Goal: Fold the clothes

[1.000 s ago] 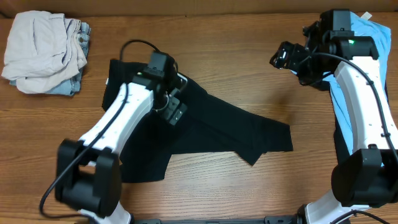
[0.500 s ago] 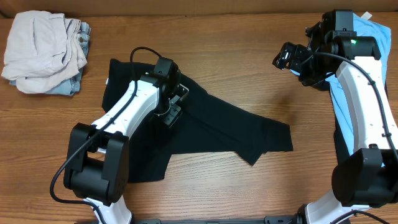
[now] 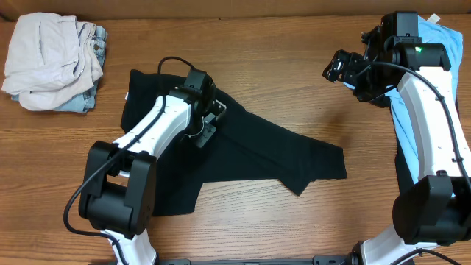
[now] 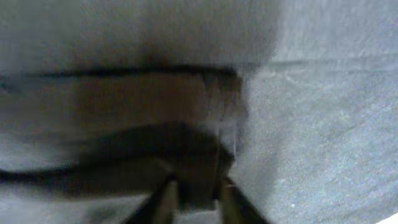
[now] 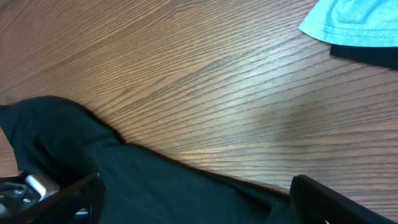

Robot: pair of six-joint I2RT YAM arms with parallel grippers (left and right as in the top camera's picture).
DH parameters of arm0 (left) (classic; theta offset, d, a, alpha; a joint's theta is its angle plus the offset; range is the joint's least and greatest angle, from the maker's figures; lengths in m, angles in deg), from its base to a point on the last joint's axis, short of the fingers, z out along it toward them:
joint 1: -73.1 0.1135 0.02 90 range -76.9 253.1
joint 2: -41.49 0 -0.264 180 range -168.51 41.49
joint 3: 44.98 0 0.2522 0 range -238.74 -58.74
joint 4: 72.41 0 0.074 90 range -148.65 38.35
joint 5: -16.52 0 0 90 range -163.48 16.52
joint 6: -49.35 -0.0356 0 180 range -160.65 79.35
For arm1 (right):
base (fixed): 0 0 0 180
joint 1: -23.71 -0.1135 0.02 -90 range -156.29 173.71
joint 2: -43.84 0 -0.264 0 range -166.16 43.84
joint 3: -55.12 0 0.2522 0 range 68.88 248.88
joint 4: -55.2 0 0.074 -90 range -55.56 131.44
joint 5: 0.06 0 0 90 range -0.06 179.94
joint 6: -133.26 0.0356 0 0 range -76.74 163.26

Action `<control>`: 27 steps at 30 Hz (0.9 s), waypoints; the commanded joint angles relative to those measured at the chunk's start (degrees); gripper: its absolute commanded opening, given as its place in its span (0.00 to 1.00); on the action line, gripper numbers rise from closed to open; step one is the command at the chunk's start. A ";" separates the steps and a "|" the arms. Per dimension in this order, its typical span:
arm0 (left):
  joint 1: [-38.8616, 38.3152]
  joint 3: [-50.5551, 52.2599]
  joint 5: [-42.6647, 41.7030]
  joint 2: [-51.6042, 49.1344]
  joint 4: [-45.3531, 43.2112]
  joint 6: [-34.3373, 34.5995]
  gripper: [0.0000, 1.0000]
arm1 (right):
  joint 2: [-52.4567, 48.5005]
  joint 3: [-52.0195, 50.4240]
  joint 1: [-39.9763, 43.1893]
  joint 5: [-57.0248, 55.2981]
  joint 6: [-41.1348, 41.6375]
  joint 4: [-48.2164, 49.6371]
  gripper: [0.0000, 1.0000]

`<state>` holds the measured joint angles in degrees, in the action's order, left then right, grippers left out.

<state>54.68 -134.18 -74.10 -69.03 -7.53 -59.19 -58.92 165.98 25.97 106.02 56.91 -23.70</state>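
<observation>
While the left jaws pinch a fold of black T-shirt (image 3: 250,147), the right jaws gape above the worktop (image 5: 217,93).

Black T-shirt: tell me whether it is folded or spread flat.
Partly folded, not spread flat: in the overhead view the black T-shirt lies in overlapping layers with diagonal fold edges.
</observation>
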 commanded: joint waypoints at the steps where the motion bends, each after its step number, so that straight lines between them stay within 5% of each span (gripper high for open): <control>1: -0.48 0.59 -0.66 -0.72 0.74 -0.74 0.05 | 1.07 1.22 0.22 -0.66 -0.33 0.31 0.98; 7: -0.07 -3.15 1.46 -0.68 2.84 4.68 0.04 | 1.07 1.22 0.22 -0.66 -0.35 0.31 0.93; 11: 0.44 -14.47 4.13 -0.68 7.21 11.89 0.04 | 1.07 1.22 0.22 -0.63 -0.35 -0.15 0.87; 16: 0.44 -29.73 4.22 -0.68 8.41 13.00 0.04 | 1.05 0.72 -0.02 -0.63 -0.35 -1.05 0.84; 20: 1.22 -39.71 4.20 -0.70 1.73 13.00 0.04 | 1.05 -2.19 -0.20 -0.63 -0.35 -0.55 0.84; 27: 3.78 -40.33 4.20 -1.57 -8.98 13.03 0.04 | 1.03 -5.99 -1.62 -0.52 -1.16 -0.22 0.81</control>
<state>56.83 -173.85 -70.39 -69.97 -15.27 -46.97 -58.90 161.08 25.58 105.95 56.69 -23.88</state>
